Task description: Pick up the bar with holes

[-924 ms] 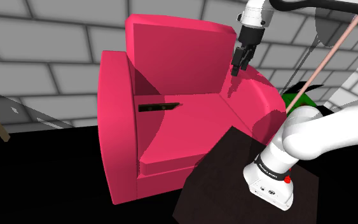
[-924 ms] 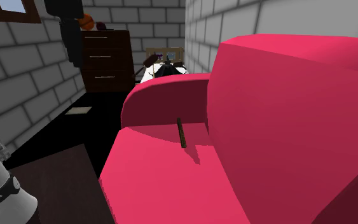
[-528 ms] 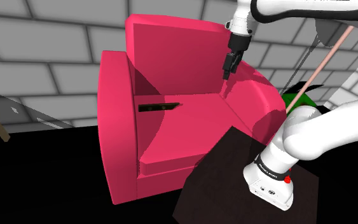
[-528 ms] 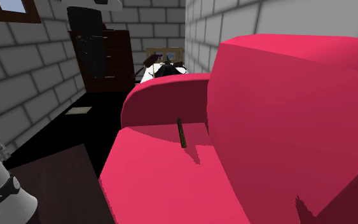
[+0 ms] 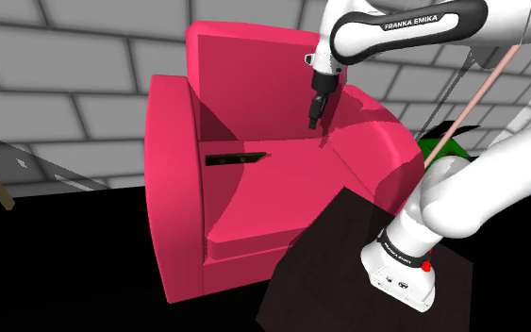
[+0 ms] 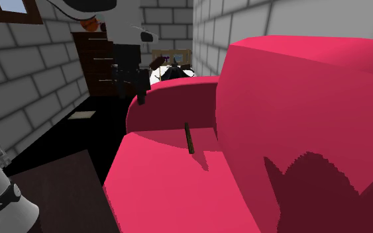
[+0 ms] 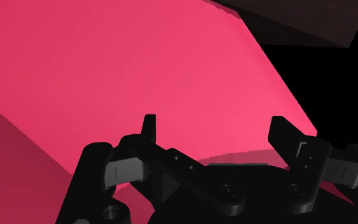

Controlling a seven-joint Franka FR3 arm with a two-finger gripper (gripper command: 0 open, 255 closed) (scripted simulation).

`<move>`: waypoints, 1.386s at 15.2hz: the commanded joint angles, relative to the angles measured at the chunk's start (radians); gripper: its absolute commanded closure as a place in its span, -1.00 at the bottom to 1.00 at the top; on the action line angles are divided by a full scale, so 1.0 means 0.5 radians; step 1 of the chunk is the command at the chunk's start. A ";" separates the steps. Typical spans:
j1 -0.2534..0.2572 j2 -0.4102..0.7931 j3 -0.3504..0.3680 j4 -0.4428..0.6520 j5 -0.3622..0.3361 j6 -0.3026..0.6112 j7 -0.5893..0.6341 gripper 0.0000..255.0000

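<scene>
The bar (image 5: pixel 238 158) lies flat on the armchair (image 5: pixel 254 85) seat along the backrest's foot, below the hand (image 5: pixel 312 121) and well off sideways. Its long axis points roughly handward. The hand hangs wide, empty.

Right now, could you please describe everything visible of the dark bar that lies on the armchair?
The bar is thin, straight and dark, almost black; its holes are too small to tell. It lies flat on the pink armchair's seat, near the backrest, one end by the armrest at the shoulder view's left. It rests on the seat alone as far as I can see; the open claw hangs apart from it.
</scene>
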 commanded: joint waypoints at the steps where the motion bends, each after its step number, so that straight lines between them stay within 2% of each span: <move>1: 0.024 0.144 -0.029 0.037 0.000 0.117 -0.106 -1.00; 11: 0.095 0.904 -0.095 0.348 0.104 0.590 -0.632 -1.00; 21: 0.069 1.658 0.014 0.882 0.228 0.836 -1.086 -1.00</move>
